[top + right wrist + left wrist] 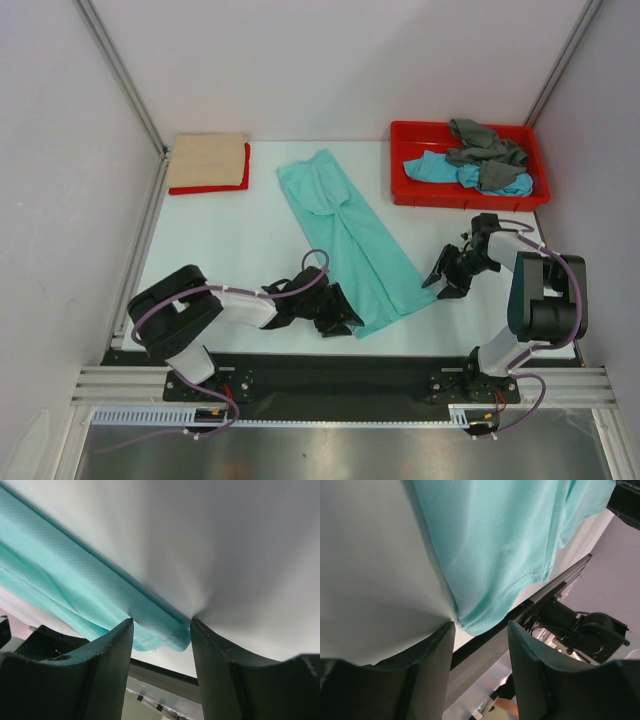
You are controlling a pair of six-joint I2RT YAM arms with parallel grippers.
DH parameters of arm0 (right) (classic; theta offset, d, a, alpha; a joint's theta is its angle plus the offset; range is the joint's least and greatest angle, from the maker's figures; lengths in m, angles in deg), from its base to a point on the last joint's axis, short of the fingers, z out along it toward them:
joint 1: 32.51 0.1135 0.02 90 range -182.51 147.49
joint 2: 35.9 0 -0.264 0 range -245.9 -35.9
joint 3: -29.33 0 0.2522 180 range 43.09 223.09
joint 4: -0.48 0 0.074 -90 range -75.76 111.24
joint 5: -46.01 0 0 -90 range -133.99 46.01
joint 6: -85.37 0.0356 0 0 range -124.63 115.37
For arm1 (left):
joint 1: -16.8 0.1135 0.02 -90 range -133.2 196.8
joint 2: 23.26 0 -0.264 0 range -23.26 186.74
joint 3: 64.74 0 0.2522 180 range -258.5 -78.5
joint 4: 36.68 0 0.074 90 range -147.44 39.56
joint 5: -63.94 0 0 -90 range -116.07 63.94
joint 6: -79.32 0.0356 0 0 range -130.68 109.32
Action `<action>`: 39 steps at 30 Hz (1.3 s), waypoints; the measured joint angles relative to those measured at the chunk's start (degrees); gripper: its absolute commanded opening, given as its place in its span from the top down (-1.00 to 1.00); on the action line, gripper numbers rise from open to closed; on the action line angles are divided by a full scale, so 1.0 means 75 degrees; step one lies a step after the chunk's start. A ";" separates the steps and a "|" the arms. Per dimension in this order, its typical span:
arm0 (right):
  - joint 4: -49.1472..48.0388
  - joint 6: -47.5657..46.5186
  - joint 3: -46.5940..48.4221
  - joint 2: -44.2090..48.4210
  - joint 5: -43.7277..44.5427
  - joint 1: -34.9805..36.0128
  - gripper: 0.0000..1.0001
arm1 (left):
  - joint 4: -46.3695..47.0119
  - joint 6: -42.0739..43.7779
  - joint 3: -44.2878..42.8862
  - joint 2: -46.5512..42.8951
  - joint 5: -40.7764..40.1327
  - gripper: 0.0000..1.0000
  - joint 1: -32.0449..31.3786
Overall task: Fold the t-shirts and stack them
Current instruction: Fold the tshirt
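Across the white table, a long mint-green cloth t-shirt lay folded lengthwise. It looked light and limp, best taken at its near corners, where the left fingers and right fingers stood spread, straddling the hem.

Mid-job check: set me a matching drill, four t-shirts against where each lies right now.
1 mint-green t-shirt
2 beige t-shirt
3 red t-shirt
4 grey t-shirt

A crumpled in the red tray
B laid out as a long diagonal strip
C folded far left, on top
D folded far left, underneath, only its edge showing

Pairs: 1-B; 2-C; 3-D; 4-A
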 measured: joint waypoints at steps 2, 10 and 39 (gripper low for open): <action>-0.0006 0.0000 -0.0009 0.0009 0.0032 0.0038 -0.06 | 0.0006 -0.0283 0.0020 0.0026 -0.0111 -0.02 -0.0143; -0.0157 0.0119 -0.0192 0.0058 0.0108 0.0192 0.37 | 0.0507 -0.1174 0.0137 0.0350 -0.0294 0.47 -0.0274; -0.1244 0.2556 -0.2066 0.1967 0.0157 0.5569 0.54 | -0.4695 0.1673 0.1719 -0.4470 -0.1539 0.69 0.1186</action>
